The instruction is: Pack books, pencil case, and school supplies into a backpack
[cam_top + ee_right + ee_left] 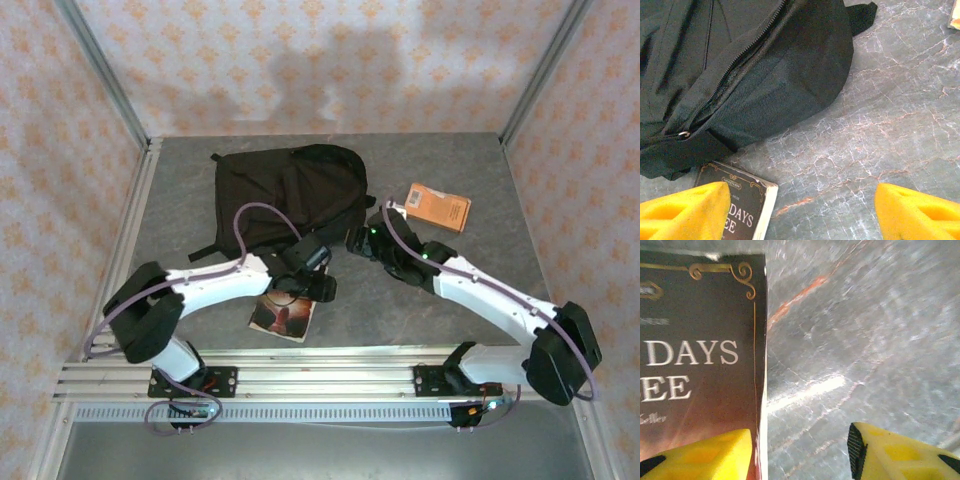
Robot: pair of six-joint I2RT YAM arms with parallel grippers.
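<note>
**While both tools hang open, a dark paperback [283, 315] lies on the worktop [450, 290] in front of the backpack [290, 190]**

Seen from above, the black backpack lies flat at the middle rear of the grey marbled worktop. An orange flat item [438, 208] sits well apart to its right. The dark paperback is near the front edge, its upper end under the left tool [318, 287].

The left wrist view adds detail the overhead view lacks: white title lettering and gold corner scrollwork on the paperback [700, 355]. The book's long edge runs beneath one yellow finger [695, 455], and the other finger is over bare stone. The left tool [802, 460] is partly open, gripping nothing.

The right wrist view shows the backpack's [740, 75] zip. The paperback's corner [740, 200] lies just in front of the bag, beside one finger of the right tool [802, 215], whose jaws are spread wide and empty.
</note>
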